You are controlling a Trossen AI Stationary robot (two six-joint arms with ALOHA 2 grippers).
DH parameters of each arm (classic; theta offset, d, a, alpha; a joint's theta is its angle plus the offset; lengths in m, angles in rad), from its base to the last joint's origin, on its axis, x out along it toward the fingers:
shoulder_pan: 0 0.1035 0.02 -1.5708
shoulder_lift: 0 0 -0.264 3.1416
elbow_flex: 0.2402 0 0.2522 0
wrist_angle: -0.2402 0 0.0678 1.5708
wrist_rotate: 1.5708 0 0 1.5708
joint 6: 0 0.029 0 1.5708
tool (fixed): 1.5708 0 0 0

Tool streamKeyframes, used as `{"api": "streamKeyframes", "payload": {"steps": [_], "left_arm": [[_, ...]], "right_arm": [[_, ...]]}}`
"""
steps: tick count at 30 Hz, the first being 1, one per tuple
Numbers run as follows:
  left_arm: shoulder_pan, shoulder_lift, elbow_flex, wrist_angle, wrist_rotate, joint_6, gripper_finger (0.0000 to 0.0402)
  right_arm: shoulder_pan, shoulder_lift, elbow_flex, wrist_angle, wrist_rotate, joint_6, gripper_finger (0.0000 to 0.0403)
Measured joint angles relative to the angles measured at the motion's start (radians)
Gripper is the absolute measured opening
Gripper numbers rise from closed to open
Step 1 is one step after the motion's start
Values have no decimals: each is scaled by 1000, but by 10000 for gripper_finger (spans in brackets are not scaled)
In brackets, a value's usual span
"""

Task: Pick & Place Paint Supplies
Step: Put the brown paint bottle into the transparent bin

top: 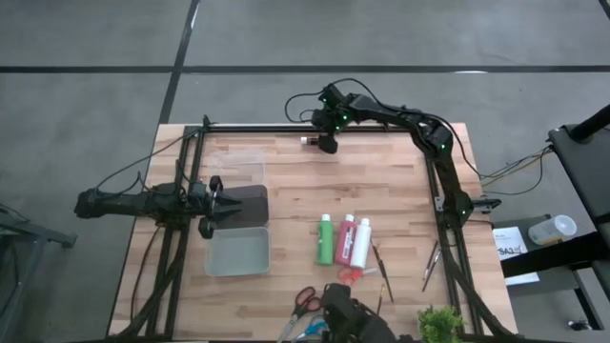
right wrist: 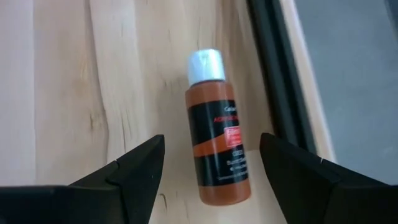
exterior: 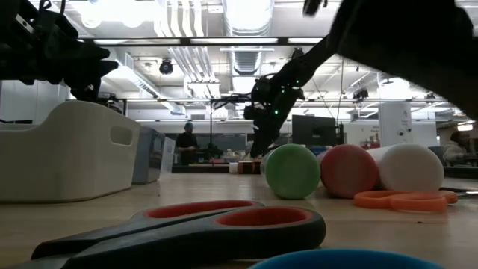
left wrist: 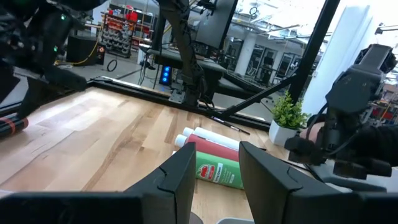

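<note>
Lying under right tool (right wrist: pixel 211 165) — brown bottle (right wrist: pixel 217 137)

Small brown paint bottle with white cap (right wrist: pixel 217 146): label print too blurred to read; from overhead, mostly hidden under the right gripper (top: pixel 327 144). Black-handled scissors with red-lined loops (exterior: pixel 187 232): blades cut off at the frame edge. Thin brown-handled brushes (top: pixel 380 268): bristle ends too small to make out.

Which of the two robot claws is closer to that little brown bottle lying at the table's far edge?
Right. The right gripper hangs open directly over the brown bottle; the left gripper is open by the trays across the table.
</note>
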Motion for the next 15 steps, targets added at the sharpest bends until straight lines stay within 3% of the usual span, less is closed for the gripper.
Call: {"api": "streamKeyframes", "payload": {"steps": [15], "left_arm": [[0, 0, 0, 0, 0, 0, 130]], "right_arm": [[-2, 80, 0, -1, 75, -32, 263]]}}
